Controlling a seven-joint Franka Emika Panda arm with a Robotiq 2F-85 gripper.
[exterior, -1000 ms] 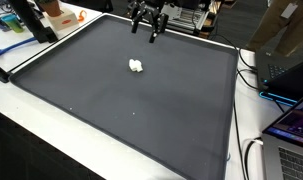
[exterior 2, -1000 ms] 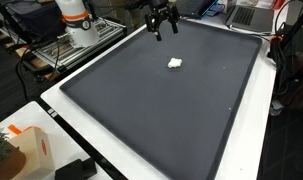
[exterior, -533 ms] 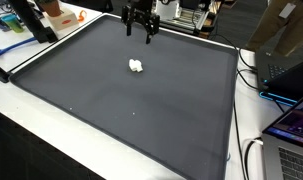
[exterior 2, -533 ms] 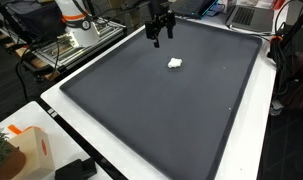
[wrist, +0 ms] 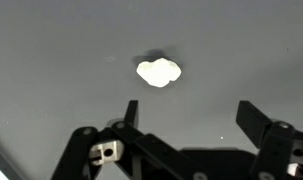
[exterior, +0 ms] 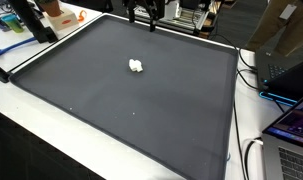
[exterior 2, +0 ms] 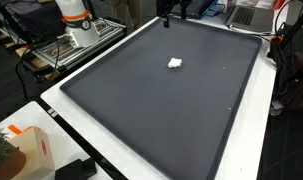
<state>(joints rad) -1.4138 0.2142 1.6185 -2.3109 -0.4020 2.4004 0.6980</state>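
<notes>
A small white crumpled lump [exterior: 137,66] [exterior 2: 175,63] lies on the large dark grey mat [exterior: 141,115] [exterior 2: 161,110] in both exterior views, toward its far half. My gripper [exterior: 146,14] [exterior 2: 168,12] hangs high above the mat's far edge, partly cut off by the top of both exterior views. In the wrist view the gripper [wrist: 190,110] is open, its two black fingers wide apart with nothing between them. The lump [wrist: 159,71] shows beyond the fingertips, well below them and untouched.
A white table border surrounds the mat. An orange and white box [exterior 2: 29,148] stands at one near corner. A laptop [exterior: 294,135] and cables lie past the mat's side. The robot base [exterior 2: 75,22] and a wire rack stand at the back.
The gripper has climbed and drawn back toward the mat's far edge, now half out of both exterior views. Its jaws stay open. The white lump has not moved.
</notes>
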